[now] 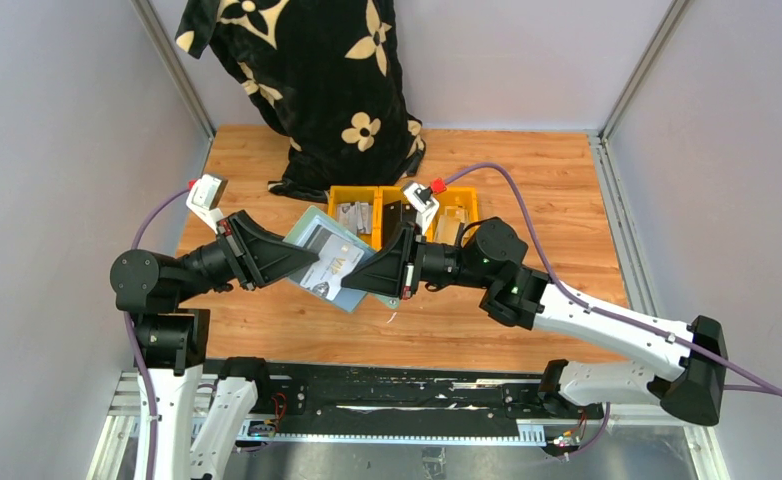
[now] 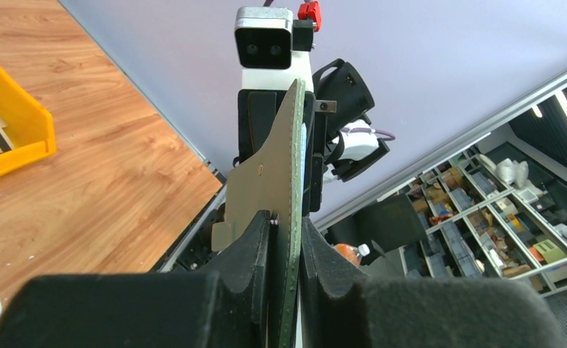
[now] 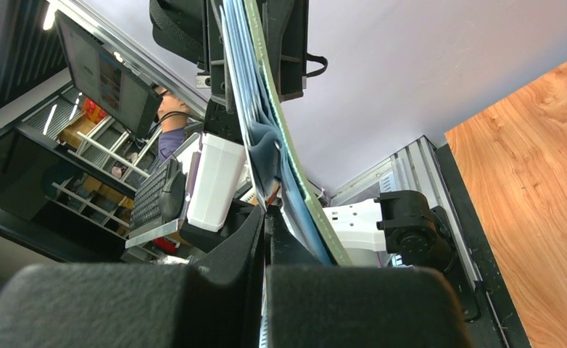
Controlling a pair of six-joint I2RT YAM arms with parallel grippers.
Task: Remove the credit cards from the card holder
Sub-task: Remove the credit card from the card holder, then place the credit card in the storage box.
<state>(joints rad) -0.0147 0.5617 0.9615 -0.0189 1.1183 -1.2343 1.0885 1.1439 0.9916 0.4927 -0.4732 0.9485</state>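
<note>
Card holder (image 1: 317, 228) hangs open above the counter (image 1: 527, 180). Left end effector (image 1: 300, 262) clamps one edge. Right end effector (image 1: 353, 281) is pinched shut on the inner layers. Credit cards (image 1: 333, 266) sit pocketed, none out yet.

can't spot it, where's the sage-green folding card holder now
In the top view the sage-green card holder is mid-table, held between the left gripper and right gripper, just in front of the yellow plastic bins.

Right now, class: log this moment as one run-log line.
left gripper: shut on card holder | right gripper: shut on card holder | holder state: open, held above table
</note>
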